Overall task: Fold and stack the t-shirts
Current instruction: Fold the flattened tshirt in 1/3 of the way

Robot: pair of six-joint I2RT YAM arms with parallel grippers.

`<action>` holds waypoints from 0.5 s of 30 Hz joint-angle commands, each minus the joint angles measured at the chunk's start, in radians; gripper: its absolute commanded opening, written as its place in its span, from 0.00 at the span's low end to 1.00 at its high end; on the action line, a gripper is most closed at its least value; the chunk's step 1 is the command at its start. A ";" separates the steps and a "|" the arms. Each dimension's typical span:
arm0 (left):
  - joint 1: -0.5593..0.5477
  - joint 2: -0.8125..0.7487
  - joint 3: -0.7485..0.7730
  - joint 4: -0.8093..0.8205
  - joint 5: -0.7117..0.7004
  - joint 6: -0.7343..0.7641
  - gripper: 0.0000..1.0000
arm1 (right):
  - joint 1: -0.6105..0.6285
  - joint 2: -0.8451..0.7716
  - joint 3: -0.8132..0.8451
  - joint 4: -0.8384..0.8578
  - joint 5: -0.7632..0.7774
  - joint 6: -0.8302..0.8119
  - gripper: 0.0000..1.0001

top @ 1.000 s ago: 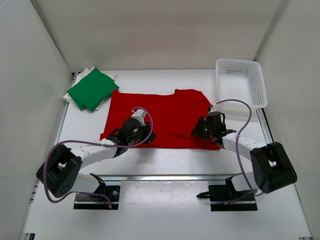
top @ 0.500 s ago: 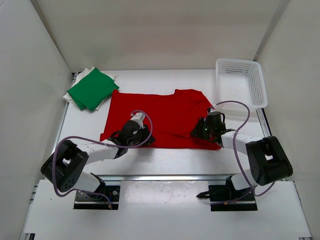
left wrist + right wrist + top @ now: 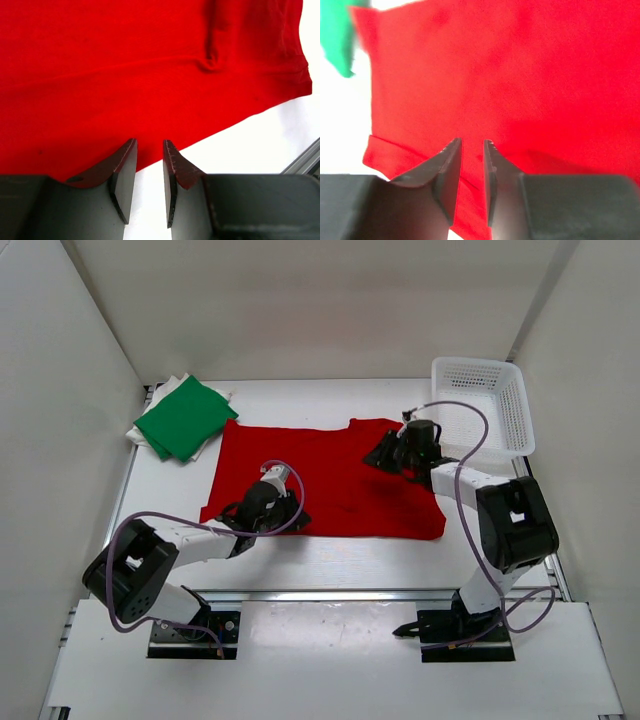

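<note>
Bright red cloth t-shirt [image 3: 320, 475] flat mid-table, fold step in hand. Left gripper [image 3: 150, 145] slightly apart over near hem. Right gripper [image 3: 472, 145] at far-right shoulder, nearly together, possibly pinching cloth; can't tell. Next: secure both grips.

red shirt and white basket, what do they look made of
Red shirt: soft matte cloth, probably a cotton knit; it lies limp, with creases and a folded hem. White basket: rigid moulded plastic, going by its even lattice walls and stiff rim.
</note>
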 commanded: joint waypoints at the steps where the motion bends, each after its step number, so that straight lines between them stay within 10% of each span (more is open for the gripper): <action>1: -0.014 -0.042 -0.010 0.010 -0.001 -0.007 0.38 | 0.033 -0.045 0.084 0.014 0.033 -0.033 0.24; 15: -0.005 0.076 0.092 -0.087 -0.049 0.030 0.37 | 0.106 -0.262 -0.263 -0.094 0.237 -0.179 0.05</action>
